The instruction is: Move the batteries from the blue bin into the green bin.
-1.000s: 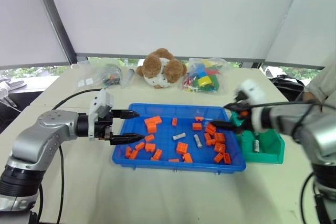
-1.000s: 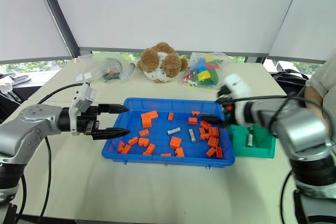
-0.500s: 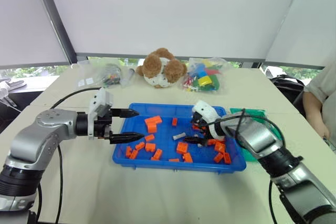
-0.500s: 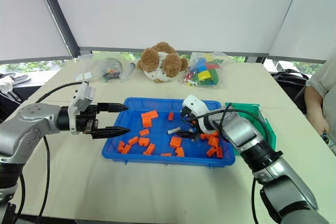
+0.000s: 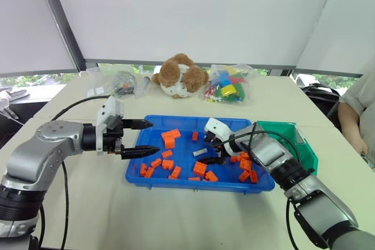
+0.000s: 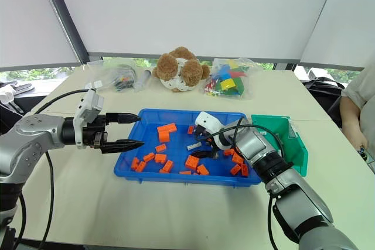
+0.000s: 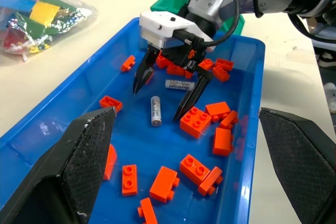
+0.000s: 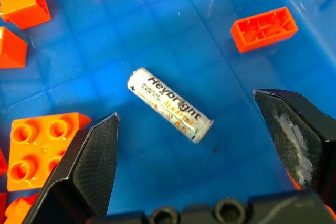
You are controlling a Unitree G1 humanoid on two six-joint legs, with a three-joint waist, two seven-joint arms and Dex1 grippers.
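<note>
On the blue bin [image 8: 157, 35] floor lies a silver, printed battery [image 8: 169, 105].

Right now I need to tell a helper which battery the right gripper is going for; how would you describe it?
Find the blue bin in the middle of the table. Inside it, the open right gripper hangs over a battery lying flat between its fingertips. It is a silver-grey cylinder among orange bricks; a second battery lies behind the gripper.
</note>
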